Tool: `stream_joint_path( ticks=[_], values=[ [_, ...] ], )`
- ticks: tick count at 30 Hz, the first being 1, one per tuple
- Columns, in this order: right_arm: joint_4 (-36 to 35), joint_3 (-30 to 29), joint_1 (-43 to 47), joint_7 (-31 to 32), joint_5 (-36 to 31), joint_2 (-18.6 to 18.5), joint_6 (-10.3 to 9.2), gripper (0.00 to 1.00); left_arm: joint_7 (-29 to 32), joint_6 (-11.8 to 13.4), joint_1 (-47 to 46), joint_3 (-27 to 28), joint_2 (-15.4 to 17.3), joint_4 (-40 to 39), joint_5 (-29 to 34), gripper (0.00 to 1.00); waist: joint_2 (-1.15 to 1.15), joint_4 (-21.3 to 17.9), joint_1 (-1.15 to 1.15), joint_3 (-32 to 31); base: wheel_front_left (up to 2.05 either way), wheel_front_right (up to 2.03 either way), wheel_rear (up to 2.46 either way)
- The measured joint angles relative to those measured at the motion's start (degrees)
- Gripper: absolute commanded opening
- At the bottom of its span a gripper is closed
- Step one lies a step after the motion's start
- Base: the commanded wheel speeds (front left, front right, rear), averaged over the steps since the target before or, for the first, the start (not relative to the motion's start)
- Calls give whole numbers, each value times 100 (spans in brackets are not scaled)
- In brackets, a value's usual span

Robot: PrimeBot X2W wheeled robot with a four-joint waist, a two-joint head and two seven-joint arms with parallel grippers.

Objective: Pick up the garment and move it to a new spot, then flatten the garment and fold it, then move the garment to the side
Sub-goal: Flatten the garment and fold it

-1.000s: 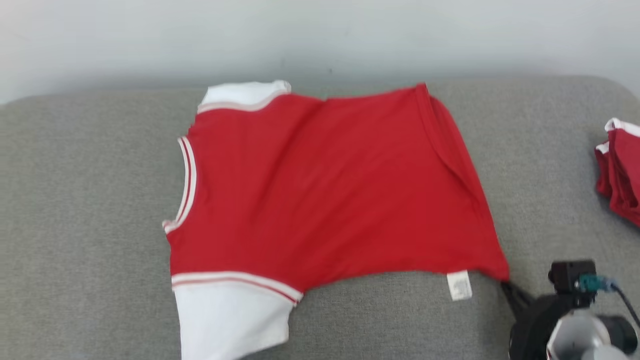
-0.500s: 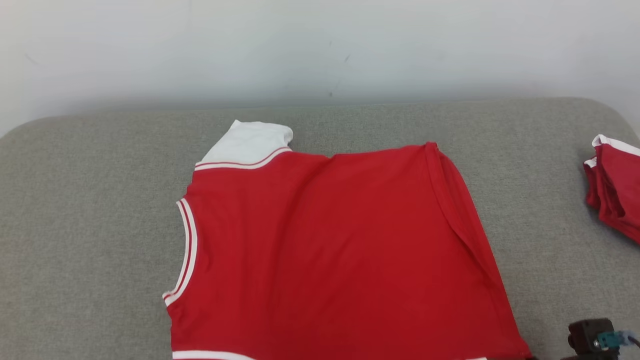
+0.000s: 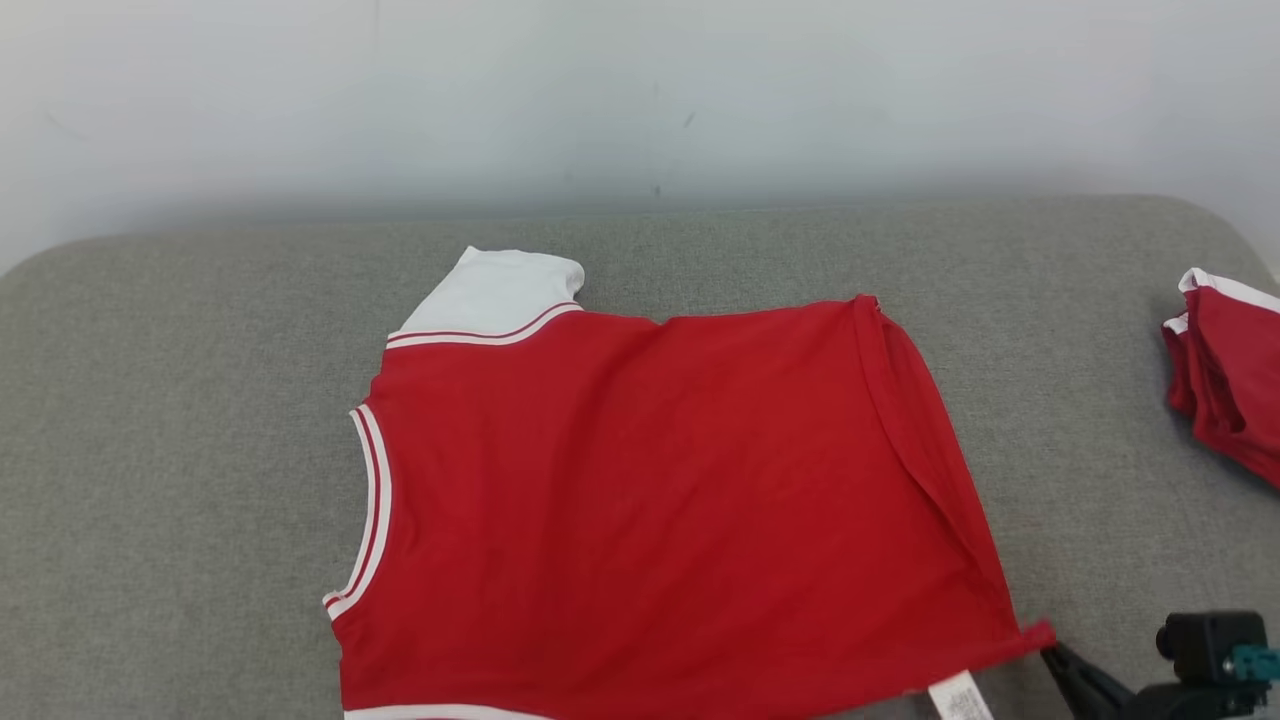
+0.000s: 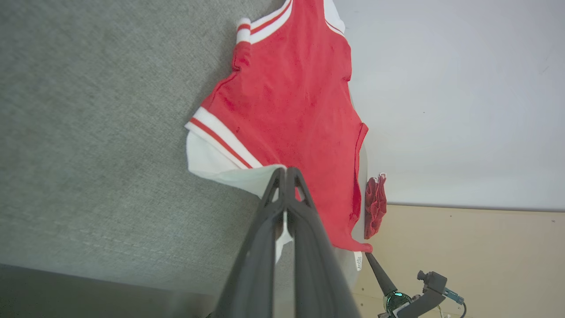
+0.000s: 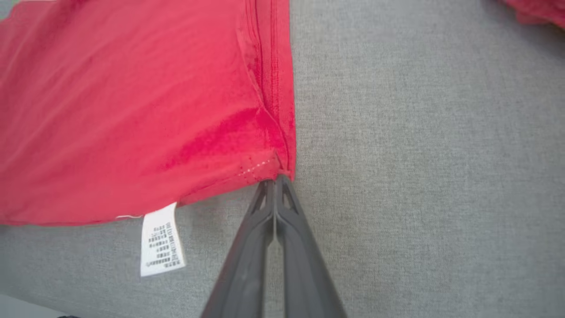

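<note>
The garment (image 3: 650, 500), a red shirt with white sleeves and striped trim, lies spread on the grey padded surface (image 3: 180, 400). My right gripper (image 3: 1047, 652) is shut on its near right hem corner; in the right wrist view the closed tips (image 5: 276, 179) pinch the stitched corner of the garment (image 5: 132, 110). My left gripper (image 4: 286, 170) is shut on the edge of the white near sleeve (image 4: 220, 170), with white cloth showing between its fingers. The left wrist view also shows the right gripper (image 4: 368, 256) at the garment's (image 4: 291, 88) near right hem corner. A white care label (image 5: 161, 240) hangs from the hem.
A second pile of red and white cloth (image 3: 1225, 370) sits at the surface's right edge, and it shows again in the left wrist view as the red pile (image 4: 375, 205). A pale wall (image 3: 640, 90) backs the surface. Bare grey padding lies to the garment's left and right.
The head camera has tilted, so the whole picture shifted down. Over the last half second the right gripper and the hem corner rose slightly in view, and the hem is drawn tauter.
</note>
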Motion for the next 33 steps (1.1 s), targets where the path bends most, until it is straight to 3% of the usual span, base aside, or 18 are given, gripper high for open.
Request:
stream_joint_path(
  ticks=[4, 6, 9, 12, 16, 19, 25, 33],
  values=[
    [59, 112, -317, -388, 119, -69, 0, 0, -119, 162, -554, -110, -140, -45, 242, 0, 0, 34, 1, 81, 0, 0, 0],
    [133, 124, -464, -593, 137, -80, 0, 0, -301, 363, -841, -149, -271, 13, 403, 0, 0, 62, 1, 135, 0, 0, 0],
    [300, 37, -579, -927, 104, -92, 0, 0, -769, 673, -1410, -167, -628, 263, 736, 0, 1, 148, 1, 207, 0, 0, 0],
    [491, -25, -666, -1170, 4, -79, 0, 0, -1317, 832, -2014, -297, -993, 604, 1202, 0, 0, 245, 1, 296, 0, 0, 0],
    [680, -27, -871, -1445, -200, -84, 0, 0, -1737, 845, -2607, -751, -1327, 1093, 1878, 0, 1, 333, 1, 455, 0, 0, 0],
    [782, -30, -1111, -1660, -399, -78, 0, 0, -1875, 831, -2909, -949, -1381, 1462, 2193, 0, 1, 355, 1, 586, 0, 0, 0],
    [1000, 9, -1513, -2000, -756, -67, 0, 0, -2207, 686, -3217, -983, -1467, 1894, 2428, 0, 1, 338, 1, 815, 0, 0, 0],
    [1288, -140, -1489, -1883, -894, 18, 0, 0, -2572, 360, -3426, -1014, -1517, 2013, 2610, 0, 1, 429, 1, 868, 0, 0, 0]
  ],
)
